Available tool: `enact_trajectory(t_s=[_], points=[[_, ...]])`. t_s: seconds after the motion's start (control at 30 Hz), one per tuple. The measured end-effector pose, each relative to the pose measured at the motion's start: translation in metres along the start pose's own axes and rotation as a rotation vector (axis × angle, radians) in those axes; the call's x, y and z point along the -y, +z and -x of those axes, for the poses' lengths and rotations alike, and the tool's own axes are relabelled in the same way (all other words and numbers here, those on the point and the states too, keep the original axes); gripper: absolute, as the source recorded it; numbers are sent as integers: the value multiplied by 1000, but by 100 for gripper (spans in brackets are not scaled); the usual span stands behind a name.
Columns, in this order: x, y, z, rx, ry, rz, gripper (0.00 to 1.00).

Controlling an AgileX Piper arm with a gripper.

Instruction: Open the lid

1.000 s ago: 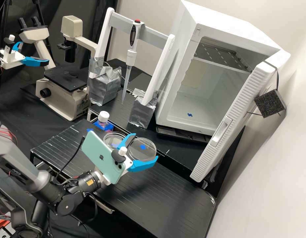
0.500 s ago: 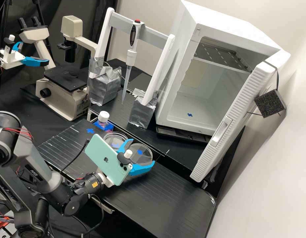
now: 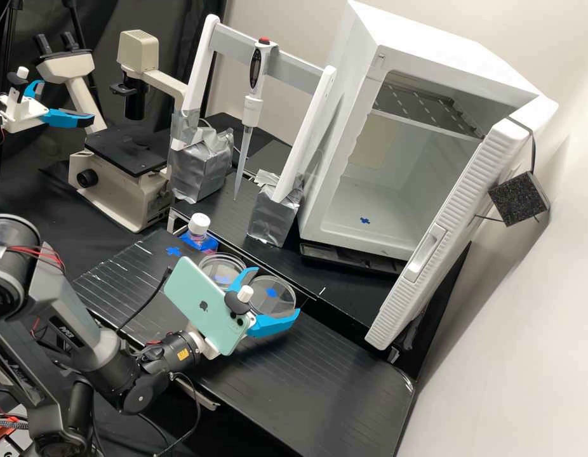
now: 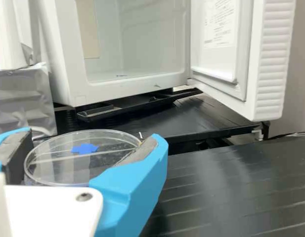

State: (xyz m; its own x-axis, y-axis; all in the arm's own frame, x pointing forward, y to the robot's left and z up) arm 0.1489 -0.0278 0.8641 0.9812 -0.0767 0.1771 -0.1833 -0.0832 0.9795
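Clear lid [image 3: 273, 303], shifted together with the white gripper [image 3: 277, 290] since a second ago, held beside the dish [image 3: 221, 263]. Wrist view: lid clasped between blue fingers [image 4: 137, 152], bearing one blue patch [image 4: 85, 148].

Compared with a second ago, the claw [image 3: 275, 291] and the clear Petri dish [image 3: 282, 291] between its blue fingers appear slightly farther from the white cabinet [image 3: 346, 120]. Over the last half second, both have edged a little back toward that cabinet. The mint-green phone [image 3: 202, 304] on the arm's wrist has shifted slightly toward the cabinet's side, uncovering more of a blue mark [image 3: 173, 251] on the tabletop [image 3: 319, 381].
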Motion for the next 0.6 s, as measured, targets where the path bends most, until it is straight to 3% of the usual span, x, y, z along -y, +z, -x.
enact_trajectory(t_s=[0.23,0.57,0.6], points=[[2,1,-2,8,1,16,0],[0,2,-3,17,21,7,0],[1,2,-3,15,19,7,100]])
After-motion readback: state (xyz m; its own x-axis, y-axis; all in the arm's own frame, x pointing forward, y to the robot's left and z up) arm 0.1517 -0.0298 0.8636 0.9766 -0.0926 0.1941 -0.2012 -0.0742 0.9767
